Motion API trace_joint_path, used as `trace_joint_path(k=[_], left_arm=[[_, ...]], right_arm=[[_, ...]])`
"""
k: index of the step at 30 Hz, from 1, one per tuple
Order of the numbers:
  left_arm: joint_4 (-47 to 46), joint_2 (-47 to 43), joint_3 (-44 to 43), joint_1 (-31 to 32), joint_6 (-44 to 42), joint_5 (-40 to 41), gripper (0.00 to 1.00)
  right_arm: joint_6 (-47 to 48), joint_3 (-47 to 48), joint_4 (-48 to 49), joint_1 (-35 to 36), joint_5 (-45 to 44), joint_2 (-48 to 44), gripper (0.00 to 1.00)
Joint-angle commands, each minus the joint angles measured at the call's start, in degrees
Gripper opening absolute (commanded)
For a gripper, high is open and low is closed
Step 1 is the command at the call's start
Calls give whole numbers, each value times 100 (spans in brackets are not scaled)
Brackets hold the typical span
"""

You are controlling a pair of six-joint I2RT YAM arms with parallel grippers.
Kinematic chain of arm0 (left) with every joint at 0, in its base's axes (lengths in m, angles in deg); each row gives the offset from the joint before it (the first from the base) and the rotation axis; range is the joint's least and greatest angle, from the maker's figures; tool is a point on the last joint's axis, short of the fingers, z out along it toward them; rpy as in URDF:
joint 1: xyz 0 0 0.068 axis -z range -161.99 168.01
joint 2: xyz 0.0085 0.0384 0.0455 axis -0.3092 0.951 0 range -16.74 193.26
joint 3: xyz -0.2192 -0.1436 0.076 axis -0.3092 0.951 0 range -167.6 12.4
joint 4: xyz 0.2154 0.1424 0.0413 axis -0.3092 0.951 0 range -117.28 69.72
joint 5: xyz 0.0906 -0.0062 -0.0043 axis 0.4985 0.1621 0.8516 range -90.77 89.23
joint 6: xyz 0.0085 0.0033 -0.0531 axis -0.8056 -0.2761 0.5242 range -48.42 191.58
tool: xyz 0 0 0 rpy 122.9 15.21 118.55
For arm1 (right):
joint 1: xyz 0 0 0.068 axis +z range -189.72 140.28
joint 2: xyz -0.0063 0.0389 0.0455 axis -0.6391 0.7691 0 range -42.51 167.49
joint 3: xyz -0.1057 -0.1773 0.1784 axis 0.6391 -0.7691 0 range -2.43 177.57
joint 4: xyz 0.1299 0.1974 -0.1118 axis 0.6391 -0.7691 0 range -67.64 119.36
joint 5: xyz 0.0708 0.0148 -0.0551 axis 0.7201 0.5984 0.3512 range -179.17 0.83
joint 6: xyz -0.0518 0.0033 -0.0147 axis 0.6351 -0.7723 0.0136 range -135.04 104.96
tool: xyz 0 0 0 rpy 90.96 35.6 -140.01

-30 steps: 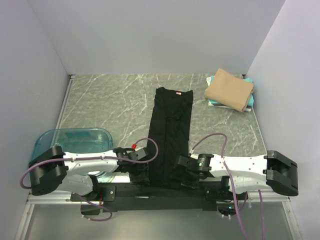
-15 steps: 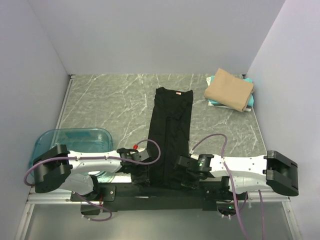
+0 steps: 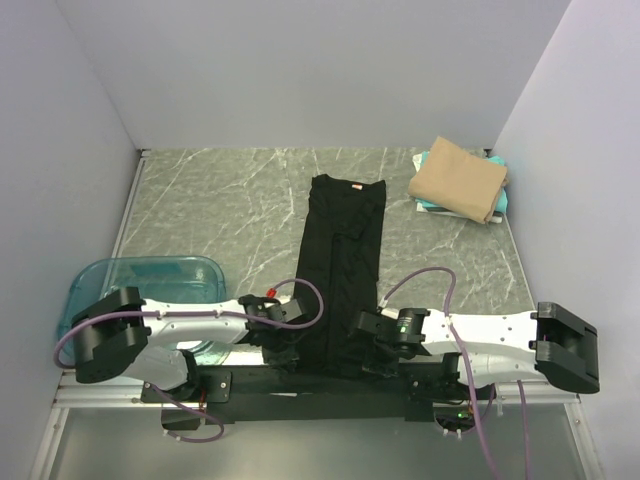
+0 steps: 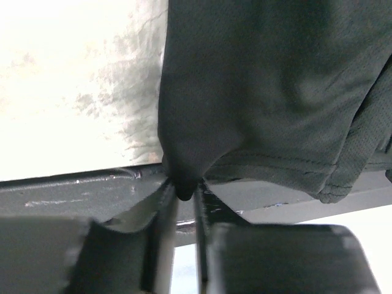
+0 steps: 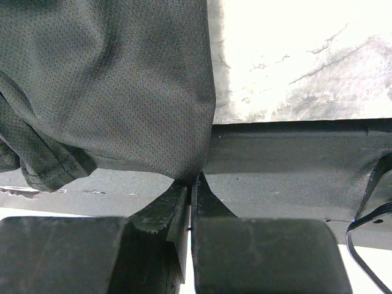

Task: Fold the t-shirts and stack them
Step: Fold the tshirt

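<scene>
Where t-shirt [image 3: 340,260] overhangs (near edge), both grippers [image 4: 184,188] [image 5: 191,184] pinch.

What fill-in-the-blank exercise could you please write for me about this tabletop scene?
1. The t-shirt stretched lengthwise down the middle of the table is ____ in colour.
2. The folded tan t-shirt lies in the table's far ____ corner.
3. The translucent tub at the table's near left is ____ in colour.
Missing words: black; right; blue.

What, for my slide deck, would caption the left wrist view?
Left gripper pinches a bunched corner of the black t-shirt.
</scene>
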Motion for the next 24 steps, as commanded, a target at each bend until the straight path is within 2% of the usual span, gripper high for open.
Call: trace_joint_path(k=[1,2,3,5,15,24], left_arm=[[-77,218,-190,13,-106,488,19],[-77,236,-208,22,-115,497,16],[-77,236,-217,13,-124,505,7],[-59,201,-252,13,-141,514,1],[468,-476,-779,13,-150,1059,1],[406,-415,-955,-4,-378,1340,1]], right_arm=[[4,100,-38,-34,-136,-100,0],[12,101,-38,-34,-145,-91,0],[21,109,-38,-34,-145,-83,0],[30,135,-108,-25,-171,-100,0],[-225,601,-987,-60,-785,-855,0],[179,804,-1225,-806,-1155,-1172,0]])
